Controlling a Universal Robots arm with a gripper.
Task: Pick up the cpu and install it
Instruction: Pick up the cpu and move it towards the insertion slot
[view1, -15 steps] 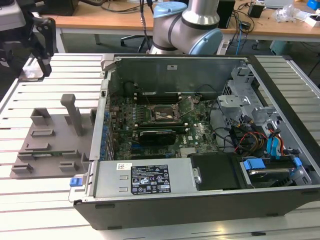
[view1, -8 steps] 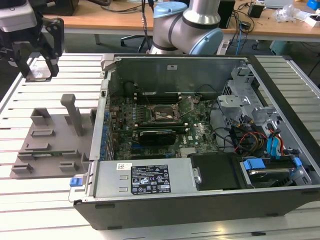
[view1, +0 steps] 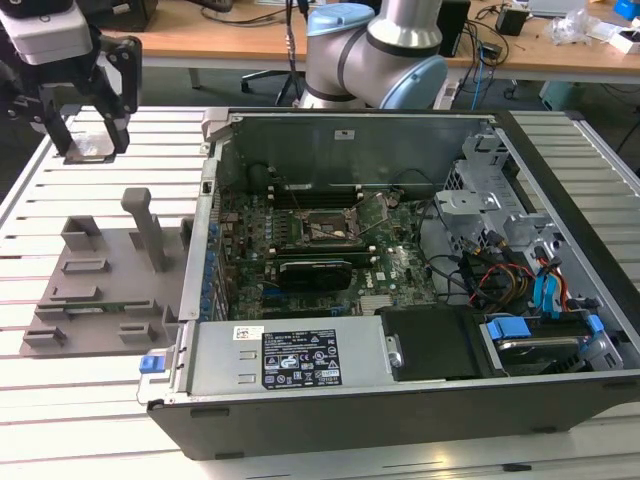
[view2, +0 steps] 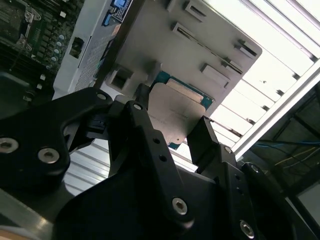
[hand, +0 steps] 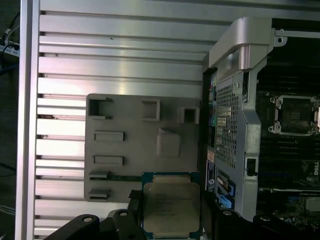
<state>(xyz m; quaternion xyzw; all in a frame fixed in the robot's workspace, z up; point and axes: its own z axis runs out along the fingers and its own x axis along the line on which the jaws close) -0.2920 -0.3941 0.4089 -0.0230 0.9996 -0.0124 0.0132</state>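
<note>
Your cpu (hand: 171, 205) hangs pinched by its edges in the claw (view1: 88, 128), above the worktop's (view1: 30, 215) far corner on the exterior view's left, beyond the grey fixture plate (view1: 100, 290). A grip that thin could let it tilt or slip, clip the case wall (view1: 207, 190), or seat crooked in the socket (view1: 325, 228).

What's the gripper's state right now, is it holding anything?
Gripper: closed, holding the cpu by two opposite edges.
</note>
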